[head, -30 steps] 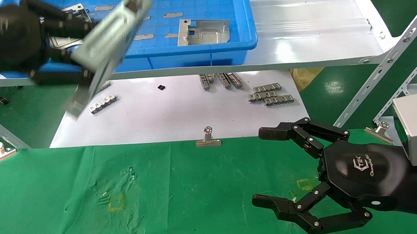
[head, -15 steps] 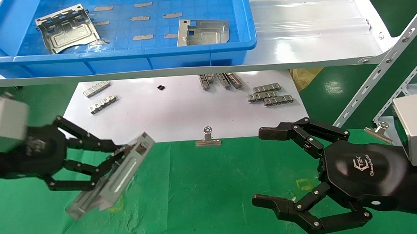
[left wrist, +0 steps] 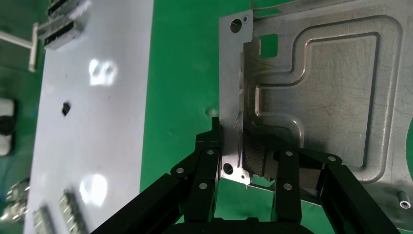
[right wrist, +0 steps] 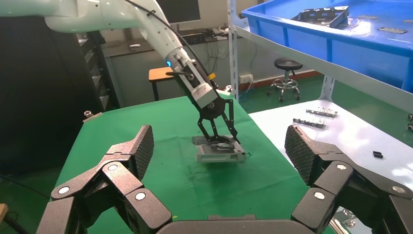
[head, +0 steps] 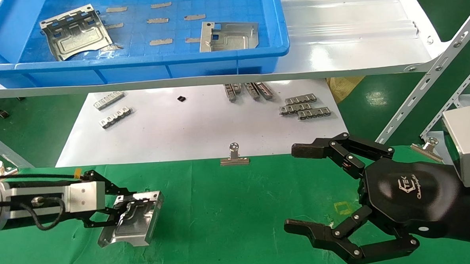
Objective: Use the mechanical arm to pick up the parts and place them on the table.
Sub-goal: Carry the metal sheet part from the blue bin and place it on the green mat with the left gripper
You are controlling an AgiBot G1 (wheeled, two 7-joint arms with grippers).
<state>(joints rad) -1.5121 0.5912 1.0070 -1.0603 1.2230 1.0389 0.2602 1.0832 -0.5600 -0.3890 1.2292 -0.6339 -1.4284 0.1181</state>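
My left gripper [head: 117, 211] is shut on one edge of a silvery stamped plate [head: 138, 223] and holds it low over the green table [head: 242, 211] at its left side. In the left wrist view the black fingers [left wrist: 207, 161] pinch the plate's [left wrist: 331, 97] holed corner. The right wrist view shows that plate [right wrist: 219, 152] nearly flat, just above the cloth. Two more plates lie in the blue bin [head: 136, 61], one at the left [head: 74, 32] and one at the right [head: 229, 36]. My right gripper [head: 297, 187] is open and empty over the table's right side.
The bin stands on a glossy white shelf [head: 354, 43]. Below it lies a white sheet [head: 199, 129] with small ridged metal strips [head: 305, 107]. Binder clips [head: 234, 156] sit along the table's far edge. A slanted shelf strut [head: 427, 80] stands at the right.
My left gripper has carried the plate from over the bin down to the left side of the green table and turned it nearly flat. The right arm has not moved.
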